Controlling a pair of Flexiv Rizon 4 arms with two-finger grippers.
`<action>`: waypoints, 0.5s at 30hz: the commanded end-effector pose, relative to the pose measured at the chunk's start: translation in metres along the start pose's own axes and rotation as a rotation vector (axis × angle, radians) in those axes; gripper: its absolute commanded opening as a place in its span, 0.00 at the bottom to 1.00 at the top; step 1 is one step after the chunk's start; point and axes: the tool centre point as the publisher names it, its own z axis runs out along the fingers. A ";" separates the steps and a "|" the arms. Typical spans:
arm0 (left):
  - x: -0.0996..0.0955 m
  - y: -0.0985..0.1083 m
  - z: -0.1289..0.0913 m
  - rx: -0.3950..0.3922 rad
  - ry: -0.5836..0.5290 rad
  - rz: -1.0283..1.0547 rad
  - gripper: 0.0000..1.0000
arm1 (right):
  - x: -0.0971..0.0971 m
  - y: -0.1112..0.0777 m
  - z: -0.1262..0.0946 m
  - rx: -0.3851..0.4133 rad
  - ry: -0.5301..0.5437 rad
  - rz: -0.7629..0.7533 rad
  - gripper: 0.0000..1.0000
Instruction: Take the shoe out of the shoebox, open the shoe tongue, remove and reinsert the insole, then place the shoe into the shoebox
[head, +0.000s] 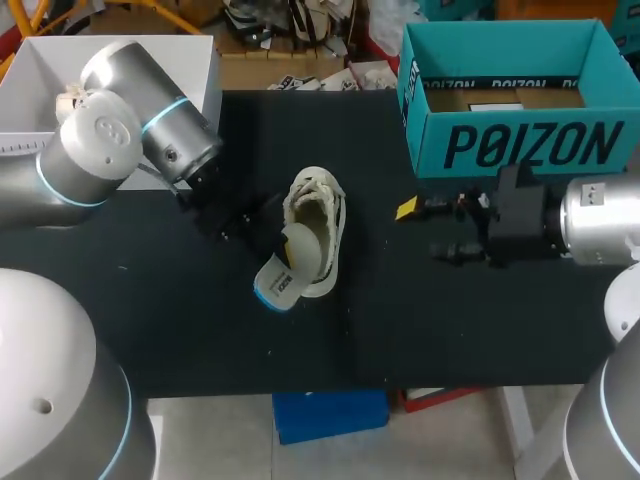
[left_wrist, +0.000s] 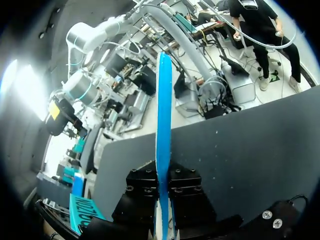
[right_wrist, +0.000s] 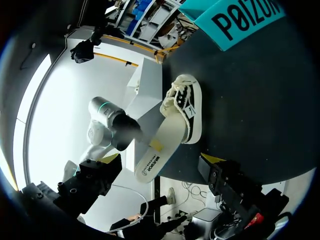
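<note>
Insole (head: 283, 282), heel print showing, clamped in left tool (left_wrist: 163, 195).

One shoe (head: 318, 195), one insole (head: 283, 275), one teal shoebox (head: 520, 145), two arms: left arm (head: 100, 140), right arm (head: 600, 220).

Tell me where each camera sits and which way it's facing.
Head view: fixed above and behind me, looking down on the table; left gripper enters at left, right gripper at right.
Left wrist view: on the left wrist, looking along the left gripper, shut on the edge-on insole.
Right wrist view: on the right wrist, looking past the open right gripper at the shoe.
Shared: head and right wrist views both show shoe, insole, shoebox and left gripper.
</note>
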 end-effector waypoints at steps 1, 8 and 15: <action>-0.001 0.013 0.002 0.017 0.008 0.011 0.00 | 0.000 0.000 -0.001 0.000 -0.001 0.000 1.00; -0.002 0.030 0.004 0.003 0.017 0.024 0.00 | 0.000 0.000 -0.001 0.000 -0.001 0.000 1.00; -0.004 0.052 0.002 -0.054 0.009 0.049 0.00 | 0.000 0.000 -0.001 0.000 -0.001 0.000 1.00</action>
